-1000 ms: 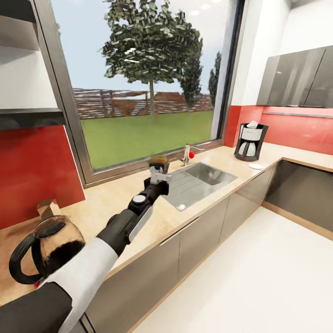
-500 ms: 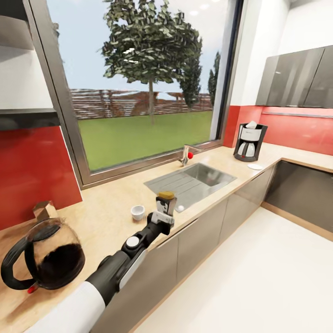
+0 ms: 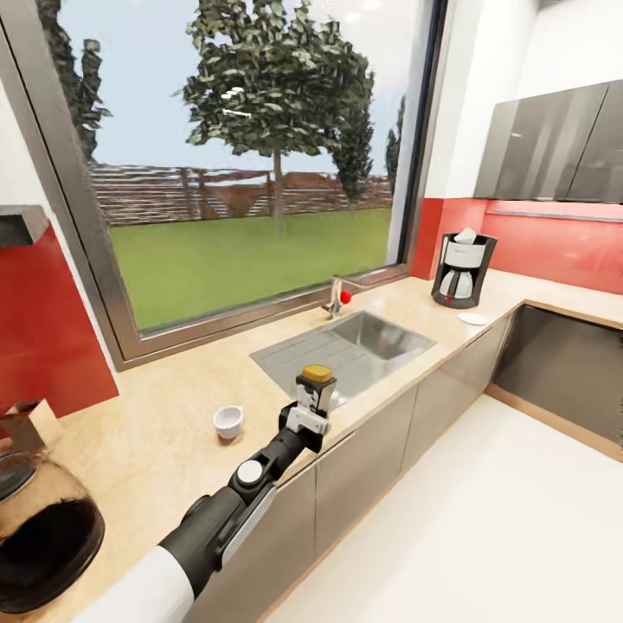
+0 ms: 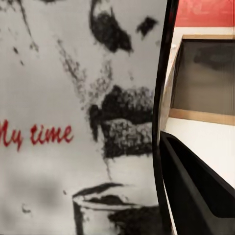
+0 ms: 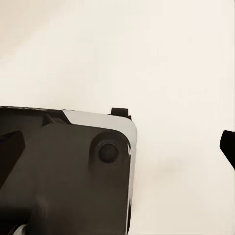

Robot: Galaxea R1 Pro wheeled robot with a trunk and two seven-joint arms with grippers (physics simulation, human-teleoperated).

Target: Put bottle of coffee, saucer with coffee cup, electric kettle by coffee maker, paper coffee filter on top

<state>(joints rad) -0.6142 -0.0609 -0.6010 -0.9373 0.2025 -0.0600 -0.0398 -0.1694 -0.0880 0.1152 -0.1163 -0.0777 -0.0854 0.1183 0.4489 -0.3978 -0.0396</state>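
My left hand (image 3: 308, 417) clenched around the bottle of coffee (image 3: 314, 391), upright over the worktop (image 3: 164, 433) edge; right hand's state unclear.

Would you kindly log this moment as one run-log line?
left gripper: shut on small dark yellow-capped coffee bottle | position: over speckled countertop edge | black-and-white coffee maker: far corner

The kitchen countertop (image 3: 173, 433) runs under the window and turns a corner at the far end — light, speckled, over grey cabinet fronts. A steel sink (image 3: 346, 346) is set into it. The coffee cup (image 3: 228, 421) stands alone on the worktop near the sink. The electric kettle (image 3: 39, 536) sits at the near end. At the far corner stands the coffee maker (image 3: 463, 270) — the saucer (image 3: 472, 318) lies just beside it.
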